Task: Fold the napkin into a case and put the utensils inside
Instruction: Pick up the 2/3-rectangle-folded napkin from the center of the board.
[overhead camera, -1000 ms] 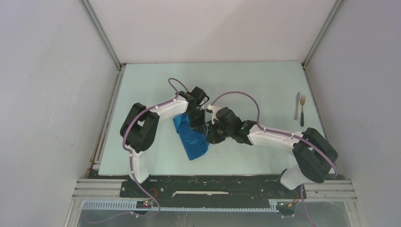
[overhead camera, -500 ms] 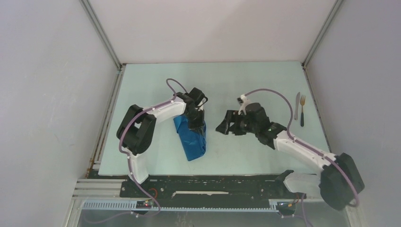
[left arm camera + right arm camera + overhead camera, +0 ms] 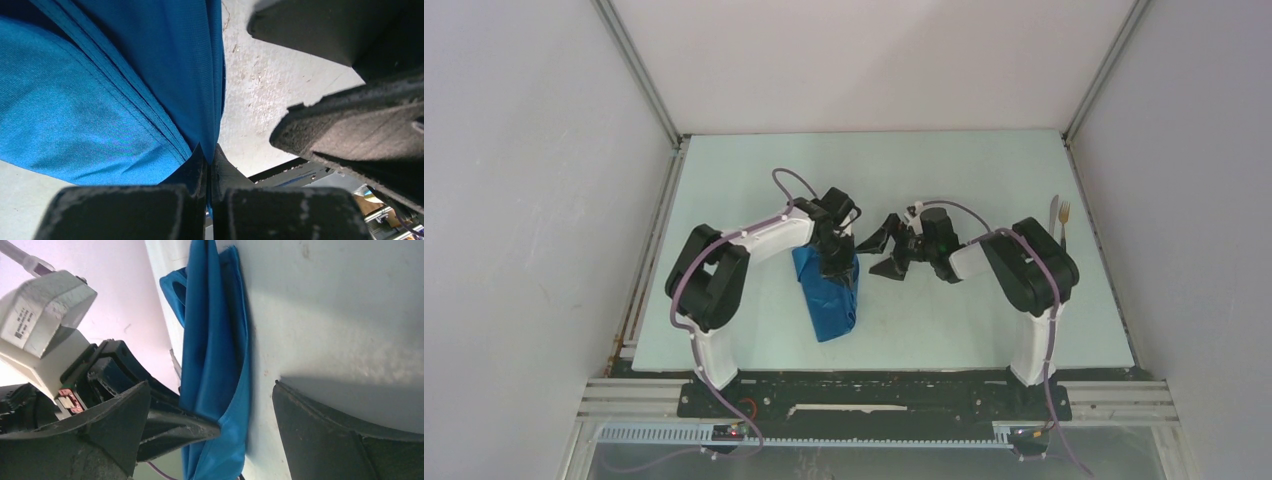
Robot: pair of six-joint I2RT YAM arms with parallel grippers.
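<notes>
The bright blue napkin [image 3: 828, 298] lies folded into a narrow strip near the middle of the table. My left gripper [image 3: 838, 264] is shut on its upper right edge. In the left wrist view the jaws [image 3: 212, 156] pinch a thin layer of the cloth [image 3: 100, 85]. My right gripper [image 3: 885, 249] hangs open just right of the napkin, nothing between its fingers. The right wrist view shows the cloth [image 3: 215, 340] ahead of that open gripper [image 3: 212, 386]. The knife [image 3: 1053, 208] and fork [image 3: 1064, 214] lie at the far right, their lower ends hidden behind the right arm.
Grey walls and metal rails enclose the table [image 3: 944, 170]. The right arm's elbow [image 3: 1034, 268] is folded back beside the utensils. The left arm [image 3: 754, 238] reaches in over the napkin from the left.
My right gripper opened, let go of the napkin and moved toward the far side of the table. The left gripper stayed shut on the cloth.
</notes>
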